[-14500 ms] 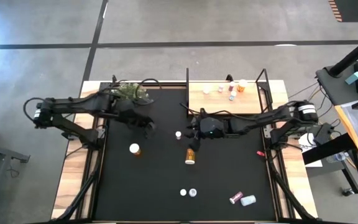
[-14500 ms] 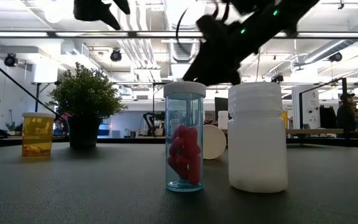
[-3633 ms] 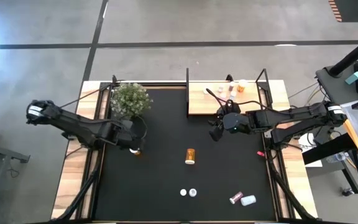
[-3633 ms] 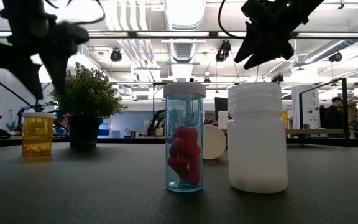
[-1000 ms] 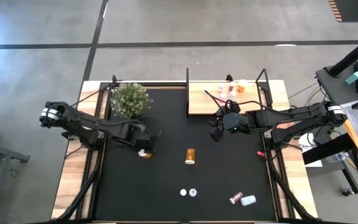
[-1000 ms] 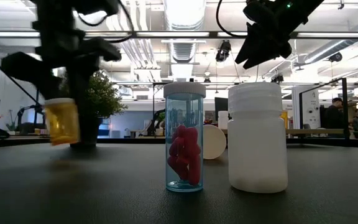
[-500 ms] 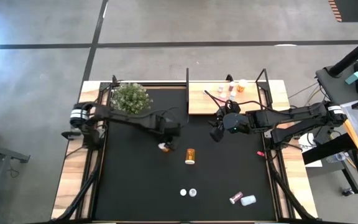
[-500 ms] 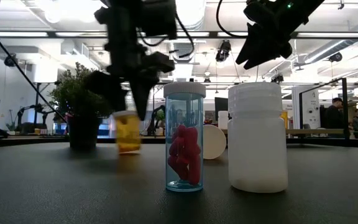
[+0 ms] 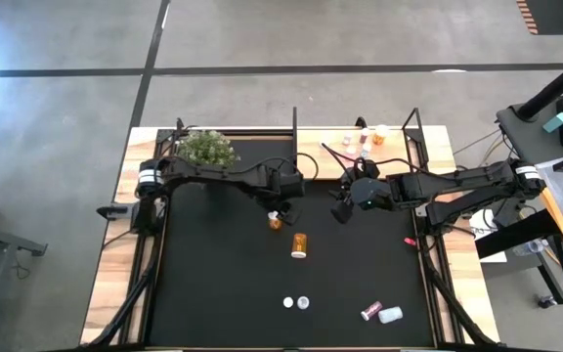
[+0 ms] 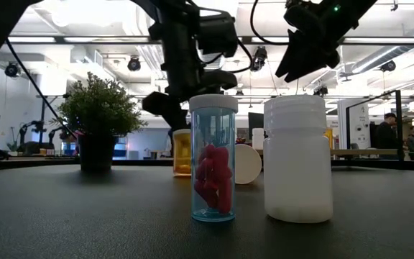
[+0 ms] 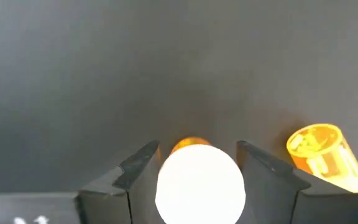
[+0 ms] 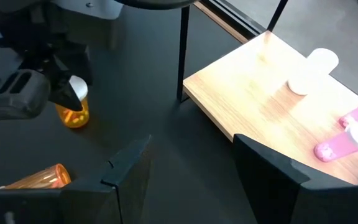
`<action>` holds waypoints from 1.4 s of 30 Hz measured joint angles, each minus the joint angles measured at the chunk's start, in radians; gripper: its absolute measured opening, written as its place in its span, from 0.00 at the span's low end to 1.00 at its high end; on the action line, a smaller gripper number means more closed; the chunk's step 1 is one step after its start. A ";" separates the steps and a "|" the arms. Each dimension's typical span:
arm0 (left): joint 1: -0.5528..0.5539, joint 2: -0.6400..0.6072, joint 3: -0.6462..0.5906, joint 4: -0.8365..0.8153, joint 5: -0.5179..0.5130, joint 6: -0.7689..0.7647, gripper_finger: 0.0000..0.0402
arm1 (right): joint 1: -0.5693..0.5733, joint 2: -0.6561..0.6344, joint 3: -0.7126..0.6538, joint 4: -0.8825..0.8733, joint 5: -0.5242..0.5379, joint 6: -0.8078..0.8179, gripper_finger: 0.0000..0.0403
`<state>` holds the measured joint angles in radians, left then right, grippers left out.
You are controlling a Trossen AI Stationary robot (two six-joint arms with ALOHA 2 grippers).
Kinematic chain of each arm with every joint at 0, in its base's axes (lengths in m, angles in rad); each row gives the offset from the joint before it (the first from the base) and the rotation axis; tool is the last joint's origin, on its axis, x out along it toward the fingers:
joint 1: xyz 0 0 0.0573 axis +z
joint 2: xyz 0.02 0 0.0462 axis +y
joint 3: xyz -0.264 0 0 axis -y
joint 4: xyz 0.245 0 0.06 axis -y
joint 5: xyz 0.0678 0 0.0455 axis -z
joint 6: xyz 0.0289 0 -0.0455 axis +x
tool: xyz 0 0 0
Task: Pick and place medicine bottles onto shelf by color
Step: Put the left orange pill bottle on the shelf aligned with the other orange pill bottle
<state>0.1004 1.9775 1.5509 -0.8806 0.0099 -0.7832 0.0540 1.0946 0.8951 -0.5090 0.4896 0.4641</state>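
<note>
My left gripper [image 9: 276,215] is shut on an upright orange bottle [image 9: 275,222] with a white cap, over the black mat a little nearer than the shelf's left end. The bottle also shows in the low view [image 10: 182,152] and in the right wrist view [image 12: 73,111]. The shelf [image 9: 330,161], a wooden board in a black frame, stands at the far right and carries several small bottles [image 9: 379,134]. My right gripper [image 9: 338,210] is open and empty just in front of the shelf. A second orange bottle [image 9: 299,244] lies on its side on the mat. My left gripper pinches the orange bottle at its capped top end [image 11: 199,182] between its two fingers [image 11: 138,167]. The fingers come from above, pointing down. The bottle hangs upright below them, its bottom low over the mat; I cannot tell whether it touches the mat.
A potted plant [image 9: 203,149] stands at the far left. A clear bottle of red pills [image 10: 213,158] and a white bottle [image 10: 297,158] stand near the front edge. A pink bottle [image 9: 370,311] and a white one [image 9: 391,315] lie at the front right. A red speck [image 9: 410,240] lies at the right.
My left gripper has carried the orange bottle from the mat's left part toward the table's right and far edges, toward the shelf. The bottle has stayed upright in the shut fingers.
</note>
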 joint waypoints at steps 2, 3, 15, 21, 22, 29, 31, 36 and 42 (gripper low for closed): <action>0.003 0.010 0.020 0.004 0.000 0.017 0.46 | 0.000 0.000 0.000 -0.006 0.000 0.010 0.54; 0.005 0.012 0.025 0.011 0.003 0.027 0.46 | 0.000 0.000 0.000 -0.010 0.000 0.014 0.54; 0.018 0.009 0.045 0.017 0.007 0.071 0.46 | 0.000 0.000 0.000 -0.013 0.000 0.053 0.54; 0.017 0.007 0.090 0.020 0.006 0.115 0.46 | 0.000 0.000 0.000 -0.012 0.000 0.062 0.54; 0.017 0.006 0.093 0.026 -0.002 0.118 0.46 | 0.000 0.000 0.000 -0.012 0.000 0.062 0.54; 0.018 0.009 0.085 0.046 -0.072 0.115 0.46 | 0.000 0.000 0.000 -0.011 0.000 0.062 0.54; 0.018 0.013 0.078 0.044 -0.073 0.111 0.46 | 0.000 0.000 0.000 -0.010 0.000 0.061 0.54; 0.018 0.022 0.073 0.055 -0.099 0.111 0.46 | 0.000 0.000 0.000 -0.010 0.001 0.060 0.54; 0.018 0.023 0.067 0.068 -0.127 0.121 0.46 | 0.000 0.000 0.000 -0.011 0.003 0.059 0.54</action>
<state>0.1184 2.0003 1.6179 -0.8127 -0.1168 -0.6621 0.0540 1.0950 0.8951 -0.5198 0.4927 0.5231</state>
